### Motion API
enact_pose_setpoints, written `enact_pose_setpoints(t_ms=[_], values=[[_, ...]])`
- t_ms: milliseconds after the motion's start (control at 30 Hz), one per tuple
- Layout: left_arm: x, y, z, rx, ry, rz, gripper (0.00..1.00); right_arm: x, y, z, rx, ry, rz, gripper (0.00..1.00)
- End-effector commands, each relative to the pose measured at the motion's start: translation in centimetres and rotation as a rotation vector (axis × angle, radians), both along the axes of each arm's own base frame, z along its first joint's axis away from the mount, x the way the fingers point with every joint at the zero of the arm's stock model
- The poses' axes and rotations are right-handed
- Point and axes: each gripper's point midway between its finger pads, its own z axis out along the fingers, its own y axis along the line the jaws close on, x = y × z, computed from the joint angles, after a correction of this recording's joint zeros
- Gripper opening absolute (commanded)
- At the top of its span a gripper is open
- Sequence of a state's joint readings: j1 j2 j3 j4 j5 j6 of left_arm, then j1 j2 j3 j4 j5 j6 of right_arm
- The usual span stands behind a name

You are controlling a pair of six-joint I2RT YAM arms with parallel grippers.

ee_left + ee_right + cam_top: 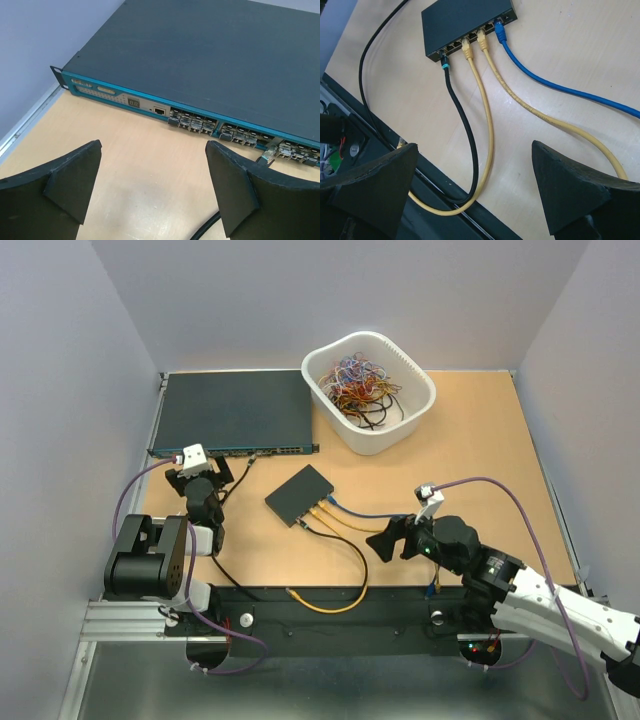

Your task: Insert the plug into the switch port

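Note:
The small black switch (299,494) lies mid-table, and in the right wrist view (465,22) its port row (455,47) faces me. A black, two yellow and a blue plug sit in ports. One yellow cable (487,130) loops back to a loose yellow plug (291,592) lying on the dark base rail. My right gripper (385,538) (474,150) is open and empty, just right of the switch's cables and above them. My left gripper (198,476) (154,145) is open and empty, pointing at the rack unit's front.
The wide dark grey rack unit with a teal front (235,410) (200,55) stands at the back left, with a black cable (210,227) plugged in. A white bin of tangled wires (368,390) is at the back. A blue cable (560,87) runs right.

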State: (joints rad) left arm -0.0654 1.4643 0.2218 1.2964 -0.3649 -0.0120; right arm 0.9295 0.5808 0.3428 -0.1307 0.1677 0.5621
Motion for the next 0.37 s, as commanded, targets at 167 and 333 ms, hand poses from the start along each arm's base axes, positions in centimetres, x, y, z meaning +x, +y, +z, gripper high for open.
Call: enact_pose_setpoints(t_ms=[167,333], values=[[0.54,-0.26,7.16,0.003,-0.292,-0.009,0.99,-0.04,0.52,2.01,0.066,-0.031,0.01,1.0],[0.52,-0.23,7.21,0.002,-0.293,-0.008,0.99,0.54,0.11,2.18,0.057,-0.047,-0.024,1.0]])
